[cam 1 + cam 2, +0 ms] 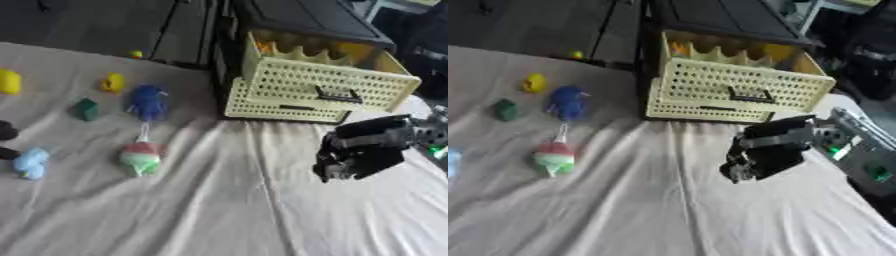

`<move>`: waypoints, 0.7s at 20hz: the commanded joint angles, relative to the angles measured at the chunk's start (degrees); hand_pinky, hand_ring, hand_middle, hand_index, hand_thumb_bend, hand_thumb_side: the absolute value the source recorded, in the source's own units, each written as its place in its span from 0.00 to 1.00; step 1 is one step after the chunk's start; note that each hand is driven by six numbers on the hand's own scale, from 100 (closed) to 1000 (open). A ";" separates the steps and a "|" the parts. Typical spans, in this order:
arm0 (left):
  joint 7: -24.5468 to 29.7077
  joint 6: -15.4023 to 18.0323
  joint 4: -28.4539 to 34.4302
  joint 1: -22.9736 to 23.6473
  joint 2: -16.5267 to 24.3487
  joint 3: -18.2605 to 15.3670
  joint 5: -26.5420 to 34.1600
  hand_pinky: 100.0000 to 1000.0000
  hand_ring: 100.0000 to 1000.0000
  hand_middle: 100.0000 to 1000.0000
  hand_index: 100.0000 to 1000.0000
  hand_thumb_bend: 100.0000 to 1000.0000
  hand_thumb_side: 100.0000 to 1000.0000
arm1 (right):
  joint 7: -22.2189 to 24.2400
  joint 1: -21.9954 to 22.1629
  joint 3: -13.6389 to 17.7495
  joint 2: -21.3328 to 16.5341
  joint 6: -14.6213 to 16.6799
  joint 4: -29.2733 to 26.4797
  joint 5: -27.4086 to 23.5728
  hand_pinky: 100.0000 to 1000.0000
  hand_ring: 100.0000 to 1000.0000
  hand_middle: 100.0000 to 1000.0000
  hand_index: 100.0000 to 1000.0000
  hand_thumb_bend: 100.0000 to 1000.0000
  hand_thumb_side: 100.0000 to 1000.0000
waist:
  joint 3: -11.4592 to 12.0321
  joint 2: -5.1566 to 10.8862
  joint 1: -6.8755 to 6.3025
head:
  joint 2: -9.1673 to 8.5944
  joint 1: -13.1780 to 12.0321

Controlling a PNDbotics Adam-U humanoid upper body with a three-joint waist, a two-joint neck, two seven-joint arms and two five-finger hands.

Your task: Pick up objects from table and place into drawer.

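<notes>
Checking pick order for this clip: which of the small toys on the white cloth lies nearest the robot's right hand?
The red, white and green toy. It lies closest to the right hand; the blue figure lies behind it, and the green block and yellow toys lie farther left.

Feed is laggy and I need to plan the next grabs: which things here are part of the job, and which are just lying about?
Job:
- open cream drawer
- blue toy
- red, white and green toy
- green block
- yellow duck
- light blue toy
- yellow toy
- right hand

Lying about:
- white cloth
- black cabinet
</notes>
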State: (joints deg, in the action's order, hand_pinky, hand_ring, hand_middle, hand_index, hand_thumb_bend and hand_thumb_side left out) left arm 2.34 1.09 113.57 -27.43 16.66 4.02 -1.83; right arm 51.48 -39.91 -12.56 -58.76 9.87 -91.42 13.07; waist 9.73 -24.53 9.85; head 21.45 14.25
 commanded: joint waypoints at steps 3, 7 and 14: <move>0.52 0.12 1.02 -0.90 1.11 -0.16 0.04 0.60 0.69 0.62 0.96 0.00 0.97 | 0.48 -2.27 1.56 -1.46 2.57 4.24 -1.66 0.00 0.07 0.23 0.55 0.00 1.00 | 0.67 0.50 0.18 | -2.11 1.60; 0.49 0.35 1.02 -0.91 1.25 -0.27 -0.22 0.61 0.69 0.62 0.96 0.00 0.97 | 0.48 -2.23 2.34 -1.75 4.74 6.05 -1.47 0.00 0.07 0.23 0.56 0.00 1.00 | 1.22 -0.46 0.41 | -3.52 2.74; 0.57 0.44 1.02 -0.98 1.18 -0.29 -0.62 0.60 0.69 0.62 0.96 0.00 0.97 | 0.48 -2.26 2.77 -1.96 4.87 6.90 -2.16 0.00 0.07 0.22 0.56 0.00 1.00 | 1.53 -1.60 0.36 | -4.41 3.52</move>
State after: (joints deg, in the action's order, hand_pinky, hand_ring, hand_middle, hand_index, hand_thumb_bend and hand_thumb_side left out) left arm 2.76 1.30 113.57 -27.74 16.74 4.03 -2.16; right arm 51.36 -41.37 -10.89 -58.72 14.01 -84.69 11.38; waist 11.38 -27.35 10.65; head 17.95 17.46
